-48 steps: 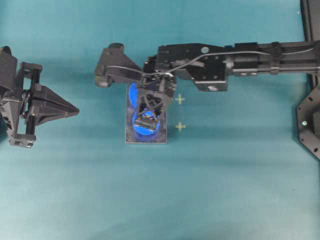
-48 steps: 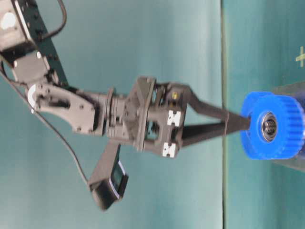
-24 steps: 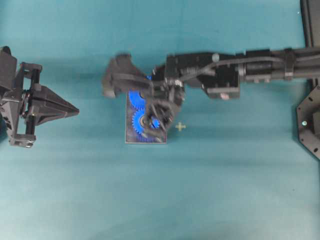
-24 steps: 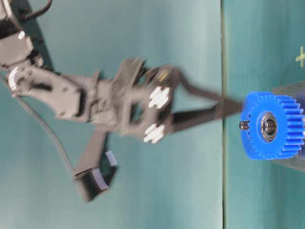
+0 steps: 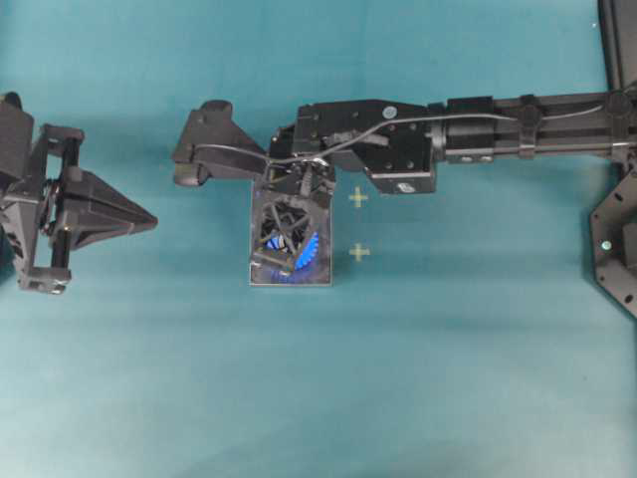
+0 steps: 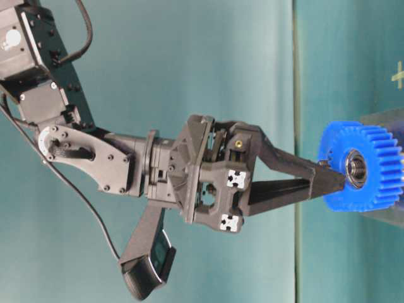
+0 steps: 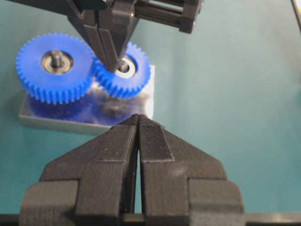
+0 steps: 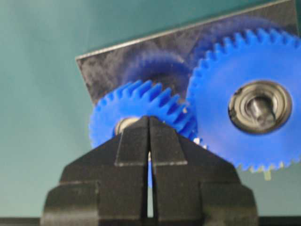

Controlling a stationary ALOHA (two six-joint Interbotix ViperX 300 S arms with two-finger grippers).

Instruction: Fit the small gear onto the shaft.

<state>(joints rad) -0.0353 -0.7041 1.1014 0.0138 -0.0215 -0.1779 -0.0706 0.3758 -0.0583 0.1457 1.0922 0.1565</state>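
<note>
The small gear [image 8: 109, 123] lies flat on the grey plate [image 8: 111, 65], its teeth meshed with the larger blue gear [image 8: 217, 84]. My right gripper [image 8: 148, 119] is shut, and its joined tips rest on the small gear beside its bearing. They grip nothing. The left wrist view shows the same contact, with the right gripper [image 7: 113, 66] pointing down onto the small gear [image 7: 138, 80]. The shaft shows there beside the tips; at table level a metal end [image 6: 357, 168] shows in the bearing bore. My left gripper [image 7: 138, 117] is shut and empty, well to the left of the plate [image 5: 323, 276].
The larger gear [image 7: 54, 66] sits on its own peg at the plate's far end. Two pale cross marks [image 5: 358, 198] lie on the teal cloth just right of the plate. A black frame [image 5: 617, 249] stands at the right edge.
The right gripper swung off toward the plate's right side half a second ago and is now back with its tips beside the small gear's bearing. The left arm has not moved.
</note>
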